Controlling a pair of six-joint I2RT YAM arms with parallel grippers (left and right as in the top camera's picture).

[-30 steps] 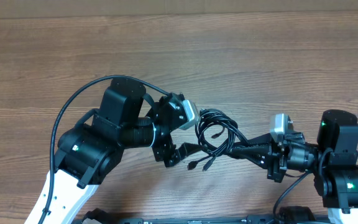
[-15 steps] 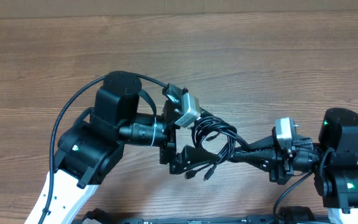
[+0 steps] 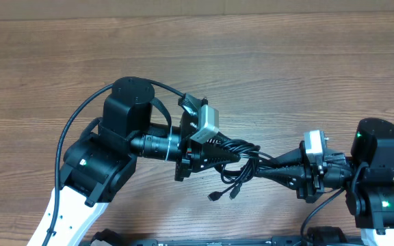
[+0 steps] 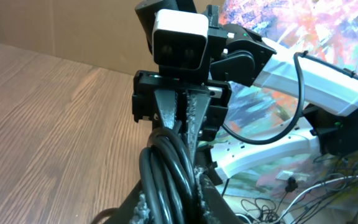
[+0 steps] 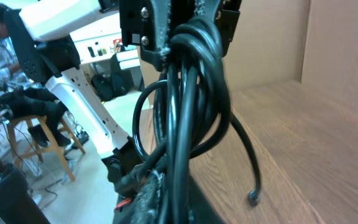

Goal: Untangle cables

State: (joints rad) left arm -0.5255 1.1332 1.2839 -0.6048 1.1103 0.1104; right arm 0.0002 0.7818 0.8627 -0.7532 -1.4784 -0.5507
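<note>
The cables [image 3: 243, 154] are a bundle of thin black cords stretched between my two grippers above the wooden table [image 3: 286, 75]. My left gripper [image 3: 219, 152] is shut on the bundle's left end. From the right, my right gripper [image 3: 264, 167] is shut on its other end. Two loose plug ends [image 3: 215, 197] hang below the bundle. In the left wrist view the cables [image 4: 166, 168] run tightly packed between my left gripper's [image 4: 169, 208] fingers. The right wrist view shows the cables [image 5: 194, 93] rising from my right gripper [image 5: 173, 202], with one plug end [image 5: 253, 198] dangling high above the table.
The left arm's thick black wire [image 3: 81, 116] arcs over the table at the left. The table's front edge runs just below both arm bases. Off the table stand a white arm base [image 4: 328, 68] and loose floor wires [image 4: 328, 193].
My left gripper has closed from wide open onto the cable bundle. The loops have drawn into a tighter strand between the grippers, and the plug ends hang lower.
</note>
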